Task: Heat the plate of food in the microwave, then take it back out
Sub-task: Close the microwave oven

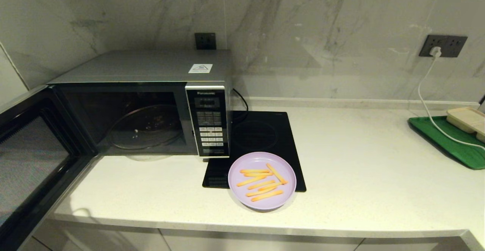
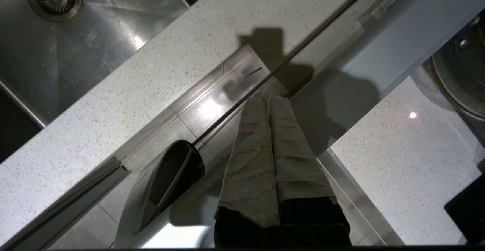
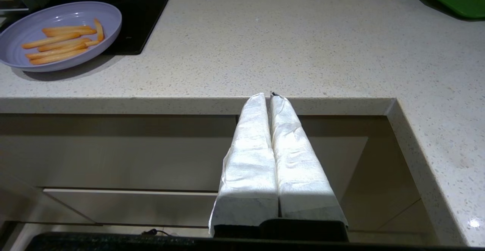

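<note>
Far left: microwave (image 1: 140,103) door (image 1: 26,167) swung wide toward the robot's left, cavity exposed, glass turntable (image 1: 146,126) bare; nothing loaded yet. Left tool (image 2: 269,99) absent from head view; in left wrist view, wrapped fingers pressed together, clenched on nothing, poised above the door's top edge by the curved silver handle (image 2: 166,183); sink (image 2: 75,35) beyond a strip of worktop (image 2: 125,92).

Centre: black keypad panel (image 1: 210,124) on microwave's right side; flat black induction cooktop (image 1: 261,141) just beside it; plate of food (image 1: 262,180) resting on the cooktop's front edge, overhanging onto the worktop, well outside the cavity; fry-like sticks (image 1: 261,183) loose on it.

Handling judgement: plate likely light, stiff plastic, smooth and somewhat slippery; sticks free to slide if tilted; best taken by the raised rim, probably at the overhanging near edge, kept level throughout.

Right: white cable (image 1: 428,103) from wall socket (image 1: 442,45) down to green tray (image 1: 447,139) carrying a beige container (image 1: 467,119). Right tool (image 3: 269,97) below the worktop's front edge, before the cabinet fronts, fingers clenched, empty, parked.
</note>
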`<state>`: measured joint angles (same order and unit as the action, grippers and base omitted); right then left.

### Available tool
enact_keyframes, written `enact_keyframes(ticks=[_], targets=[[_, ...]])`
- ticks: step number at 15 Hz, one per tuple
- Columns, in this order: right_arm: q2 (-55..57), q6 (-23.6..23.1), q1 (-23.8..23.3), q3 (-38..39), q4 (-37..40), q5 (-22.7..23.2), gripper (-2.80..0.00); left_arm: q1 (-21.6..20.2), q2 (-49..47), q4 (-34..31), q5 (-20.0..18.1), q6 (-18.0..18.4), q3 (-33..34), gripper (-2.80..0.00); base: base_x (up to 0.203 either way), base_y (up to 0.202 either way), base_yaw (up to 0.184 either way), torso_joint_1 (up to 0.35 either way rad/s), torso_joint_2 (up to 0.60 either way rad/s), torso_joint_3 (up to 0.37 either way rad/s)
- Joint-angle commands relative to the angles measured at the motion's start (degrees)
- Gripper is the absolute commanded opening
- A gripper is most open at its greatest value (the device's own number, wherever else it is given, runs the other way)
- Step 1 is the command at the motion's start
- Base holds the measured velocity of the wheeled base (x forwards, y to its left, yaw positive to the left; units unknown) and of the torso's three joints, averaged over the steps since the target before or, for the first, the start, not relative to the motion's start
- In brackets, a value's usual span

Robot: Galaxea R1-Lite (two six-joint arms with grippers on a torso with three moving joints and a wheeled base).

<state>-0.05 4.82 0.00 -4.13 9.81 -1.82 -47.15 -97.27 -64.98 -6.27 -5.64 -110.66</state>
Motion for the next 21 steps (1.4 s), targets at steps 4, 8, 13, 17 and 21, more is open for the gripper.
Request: enact_keyframes(ticks=[4,8,13,17,21], targets=[[0.05,0.02,0.02,0.00,0.03,-0.03,-2.80,-0.04,-0.91,-0.15,0.45,-0.16,0.77,-2.80,0.000,0.000,0.000,0.000,0.00,0.000],[0.05,0.02,0.05,0.00,0.03,-0.03,-2.80,0.31,-0.13,-0.31,0.10,-0.16,2.91,-2.80,0.000,0.000,0.000,0.000,0.00,0.000],[0.05,0.02,0.09,0.00,0.03,-0.03,-2.80,6.81,4.52,-0.50,0.02,-2.95,6.10,-2.80,0.000,0.000,0.000,0.000,0.00,0.000],[0.05,0.02,0.05,0.00,0.11,-0.03,-2.80,19.50,10.12,-3.92,-0.10,-7.58,7.26,-2.80,0.000,0.000,0.000,0.000,0.00,0.000],[0.05,0.02,0.03,0.00,0.03,-0.03,-2.80,37.14,12.70,-5.95,1.62,-19.60,7.38,-2.80,0.000,0.000,0.000,0.000,0.00,0.000]])
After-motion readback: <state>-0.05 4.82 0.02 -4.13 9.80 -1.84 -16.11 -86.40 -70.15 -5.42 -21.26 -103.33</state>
